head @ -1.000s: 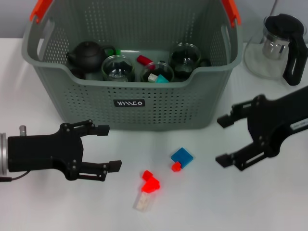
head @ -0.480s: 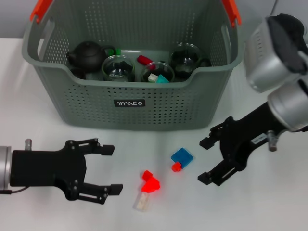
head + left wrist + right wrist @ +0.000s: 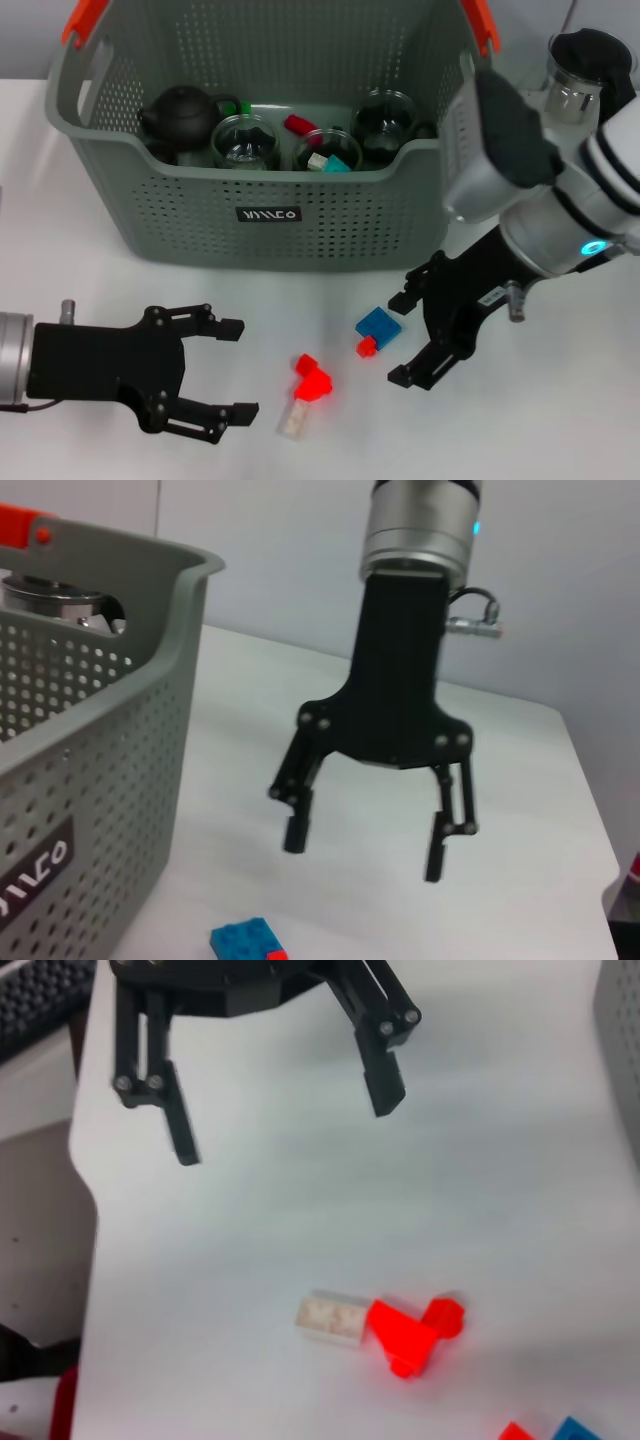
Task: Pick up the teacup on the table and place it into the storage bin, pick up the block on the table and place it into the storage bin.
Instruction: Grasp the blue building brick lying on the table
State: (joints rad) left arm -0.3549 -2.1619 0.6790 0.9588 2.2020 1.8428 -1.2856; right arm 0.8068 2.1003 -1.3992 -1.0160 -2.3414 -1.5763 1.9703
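The grey-green storage bin (image 3: pixel 270 215) stands at the back of the table; its wall also shows at the left of the left wrist view (image 3: pixel 90 740). Inside it are glass teacups (image 3: pixel 245 140) and small blocks. No teacup shows on the table itself. A blue block (image 3: pixel 379 323) with a small red piece lies in front of the bin, and shows again in the left wrist view (image 3: pixel 245 941). A red block (image 3: pixel 312 380) joined to a pale piece lies nearer (image 3: pixel 405 1335). My right gripper (image 3: pixel 398 338) hangs open just right of the blue block. My left gripper (image 3: pixel 238 368) is open, left of the red block.
A black teapot (image 3: pixel 180 115) sits in the bin's left side. A glass teapot with a black handle (image 3: pixel 575 95) stands on the table right of the bin. The white table (image 3: pixel 520 430) extends around the blocks.
My right gripper has swung left and lower, ending close beside the blue block. The left gripper has drifted toward the table's near edge. The blocks have not moved.
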